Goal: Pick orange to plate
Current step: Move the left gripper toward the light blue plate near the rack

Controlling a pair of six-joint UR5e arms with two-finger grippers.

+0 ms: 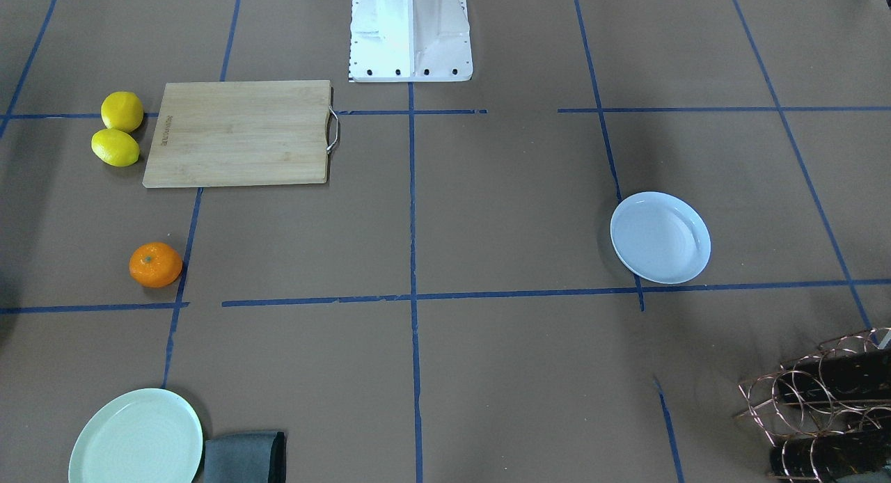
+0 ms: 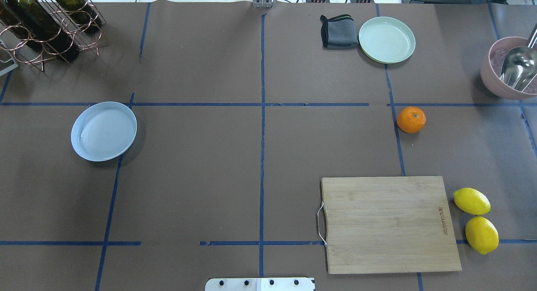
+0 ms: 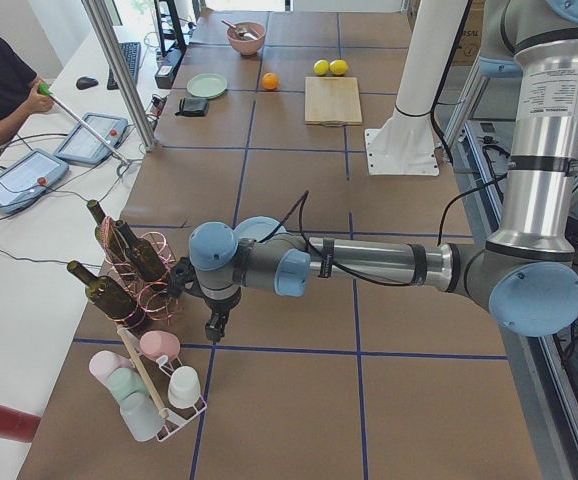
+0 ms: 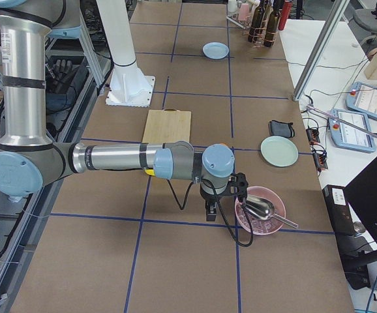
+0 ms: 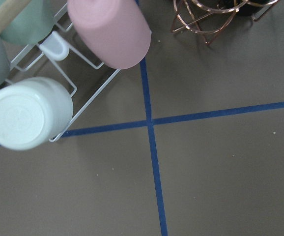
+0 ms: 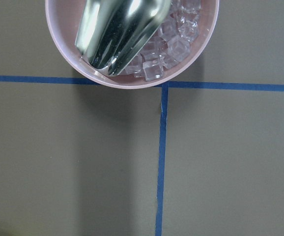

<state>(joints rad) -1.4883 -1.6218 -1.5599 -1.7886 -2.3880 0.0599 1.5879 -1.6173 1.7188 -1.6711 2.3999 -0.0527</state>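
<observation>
- Overhead exterior view is showing the orange (image 2: 411,119) sitting alone on the brown surface (image 2: 260,157) in the right half of the frame. It is lying just right of a blue tape line, above the wooden cutting board (image 2: 390,224) and below the pale green plate (image 2: 387,40).
- The pale blue plate (image 2: 104,131) is lying in the left half of that frame, well apart from the orange, and is holding nothing.
- The orange is looking small, round and bright, with a tiny green stem dot facing upward. Two yellow lemons (image 2: 471,201) are resting at the right edge of the cutting board, apart from it.
- Judging by its look, the fruit is probably going to feel light and firm with a little give in the peel. Its round shape is making it prone to roll if nudged from one side.
- A hold across its widest part, with the fingers coming down on opposite sides, is seeming the safest choice. Hard squeezing is risking a bruise.
- The left gripper (image 3: 212,335) is hanging over the surface near a cup rack (image 3: 154,395) and a bottle rack (image 3: 134,270), at the pale blue plate's end of the surface.
- The right gripper (image 4: 209,214) is hanging beside a pink bowl (image 4: 260,218) of ice holding a metal scoop.
- Neither wrist view is showing any fingers, but both pairs are apart.
- Nothing is touching the orange, so the pick is looking not yet begun.
</observation>
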